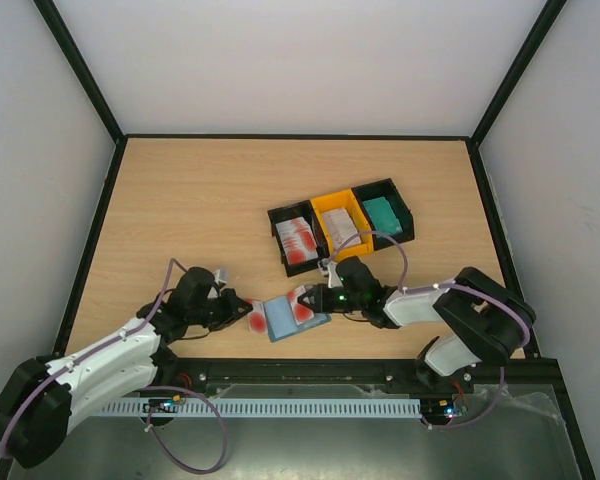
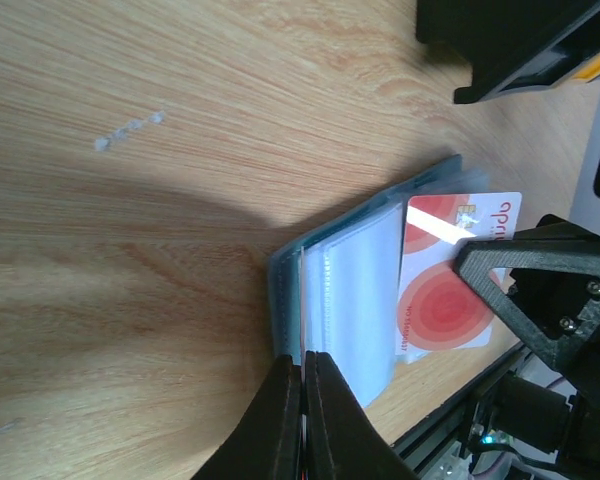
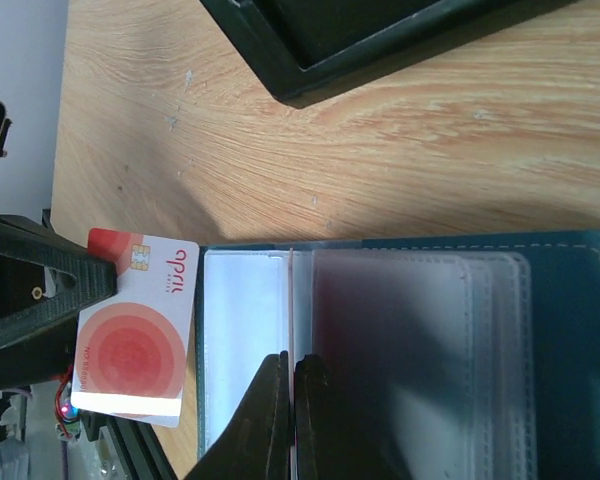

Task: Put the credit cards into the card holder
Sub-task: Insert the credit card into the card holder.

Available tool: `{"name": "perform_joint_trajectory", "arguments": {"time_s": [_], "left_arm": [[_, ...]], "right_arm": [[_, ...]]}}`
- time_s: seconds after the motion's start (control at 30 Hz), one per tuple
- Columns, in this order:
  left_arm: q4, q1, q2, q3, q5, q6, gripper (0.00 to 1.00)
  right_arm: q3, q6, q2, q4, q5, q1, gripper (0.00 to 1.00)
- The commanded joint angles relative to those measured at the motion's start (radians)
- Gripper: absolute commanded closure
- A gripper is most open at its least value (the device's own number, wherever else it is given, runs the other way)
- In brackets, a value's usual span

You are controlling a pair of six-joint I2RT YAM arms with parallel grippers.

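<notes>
The blue-teal card holder (image 1: 280, 318) lies open on the table between my grippers, its clear sleeves up; it also shows in the left wrist view (image 2: 355, 290) and the right wrist view (image 3: 430, 350). My left gripper (image 1: 242, 312) is shut on a red-and-white credit card (image 1: 257, 318) at the holder's left edge; this card shows flat in the right wrist view (image 3: 135, 330). My right gripper (image 1: 318, 298) is shut on another red-and-white card (image 1: 305, 305) over the holder's right part; this one shows flat in the left wrist view (image 2: 450, 280). Each wrist view shows its own card only edge-on between its shut fingers (image 2: 303, 375) (image 3: 291, 375).
Behind the holder stand three joined bins: a black bin (image 1: 280, 222) with red-and-white cards, a yellow bin (image 1: 332, 202) with whitish cards, and a black bin (image 1: 400, 195) with green-teal cards. The black frame rail (image 1: 310, 372) runs along the table's near edge.
</notes>
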Motion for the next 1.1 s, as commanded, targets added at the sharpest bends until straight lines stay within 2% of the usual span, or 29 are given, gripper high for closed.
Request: {"name": "perform_joint_trajectory", "arguments": {"time_s": [0.0, 0.47, 1.07], "left_arm": [[-0.04, -0.003, 0.025, 0.001, -0.009, 0.028, 0.97], [-0.037, -0.018, 0.034, -0.018, -0.02, 0.015, 0.97], [-0.013, -0.038, 0.033, -0.031, -0.025, 0.005, 0.97]], "right_arm": [[-0.017, 0.021, 0.032, 0.088, -0.027, 0.009, 0.98], [-0.061, 0.152, 0.126, 0.25, -0.065, 0.031, 0.98], [-0.045, 0.235, 0.222, 0.383, -0.002, 0.083, 0.97]]}}
